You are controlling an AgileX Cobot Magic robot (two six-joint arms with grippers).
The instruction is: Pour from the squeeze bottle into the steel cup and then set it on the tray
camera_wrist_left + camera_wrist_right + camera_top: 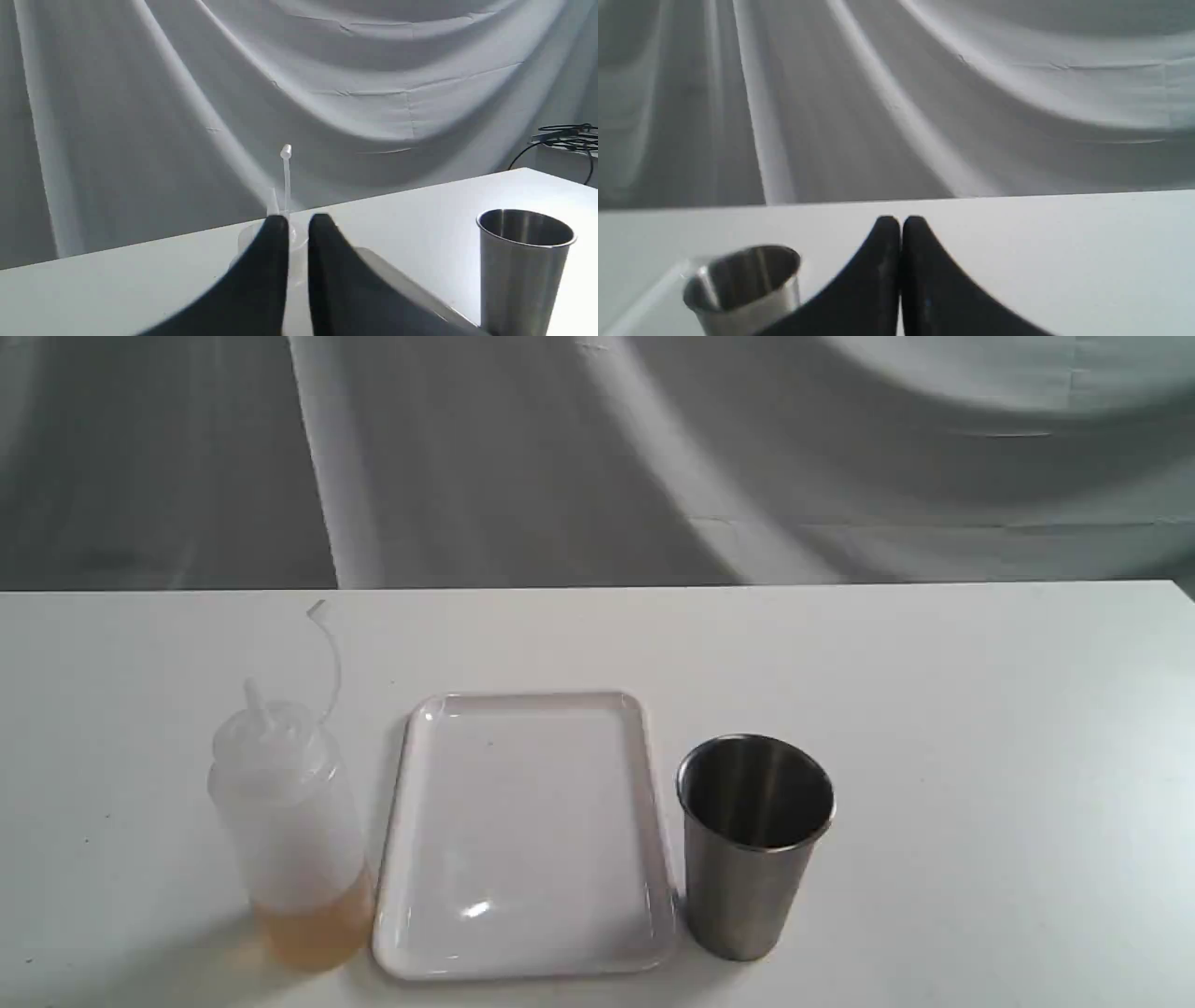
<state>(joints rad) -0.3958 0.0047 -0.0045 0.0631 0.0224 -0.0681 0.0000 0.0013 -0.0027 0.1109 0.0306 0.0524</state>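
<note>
The squeeze bottle [289,831] stands upright at the left of the table, with amber liquid in its bottom part and its cap strap curling up behind the nozzle. The white tray [523,821] lies flat between it and the steel cup [752,859], which stands upright on the right. Neither gripper shows in the exterior view. In the left wrist view, my left gripper [299,221] has its dark fingers almost together, holding nothing, with the bottle [247,238] just beyond them and the cup [523,270] off to one side. My right gripper [900,221] is shut and empty beside the cup [742,289].
The white table [980,709] ends at a far edge in front of a draped grey cloth backdrop [597,457]. Black cables [560,135] lie past one table corner in the left wrist view. A tray edge [649,289] shows behind the cup in the right wrist view.
</note>
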